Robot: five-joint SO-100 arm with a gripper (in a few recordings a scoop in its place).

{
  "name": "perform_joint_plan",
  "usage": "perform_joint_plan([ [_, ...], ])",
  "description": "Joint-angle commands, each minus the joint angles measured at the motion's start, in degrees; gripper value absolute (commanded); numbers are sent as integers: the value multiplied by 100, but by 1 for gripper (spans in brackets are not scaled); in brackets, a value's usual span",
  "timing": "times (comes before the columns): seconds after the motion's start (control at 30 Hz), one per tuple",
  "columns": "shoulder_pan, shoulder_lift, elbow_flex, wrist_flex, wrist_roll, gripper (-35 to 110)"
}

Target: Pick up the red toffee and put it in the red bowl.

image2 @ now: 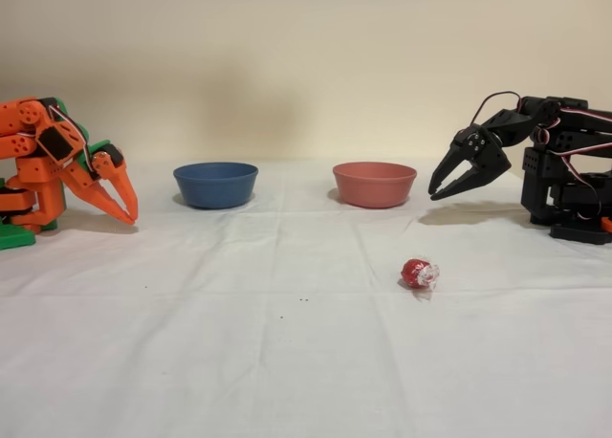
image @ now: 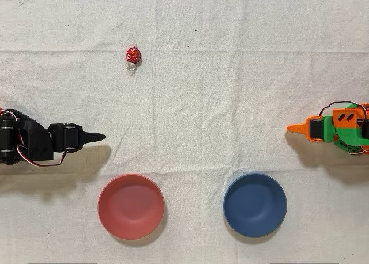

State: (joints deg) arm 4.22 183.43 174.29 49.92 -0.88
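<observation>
We see the black arm's gripper (image2: 438, 193) hanging above the white cloth (image2: 239, 342), its jaws slightly parted and holding nothing. The red bowl (image2: 374, 184) sits just beside its tips, the red toffee (image2: 417, 273) lower and nearer us, and the blue bowl (image2: 215, 185) farther off.

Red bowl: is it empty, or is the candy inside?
Empty. The red bowl shows only its smooth inside; the red toffee lies out on the cloth, away from it.
</observation>
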Motion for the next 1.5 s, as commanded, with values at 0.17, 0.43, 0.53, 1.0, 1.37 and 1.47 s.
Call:
perform_joint_plan([
  [0.17, 53, 88, 123, 53, -62, 1],
  [0.43, 53, 88, 123, 53, -62, 1],
  [0.53, 53, 88, 123, 53, -62, 1],
  [1.0, 44, 88, 123, -53, -132, 1],
  [1.37, 53, 88, -1143, 1107, -527, 0],
  [1.47, 26, 88, -1679, 1371, -642, 0],
])
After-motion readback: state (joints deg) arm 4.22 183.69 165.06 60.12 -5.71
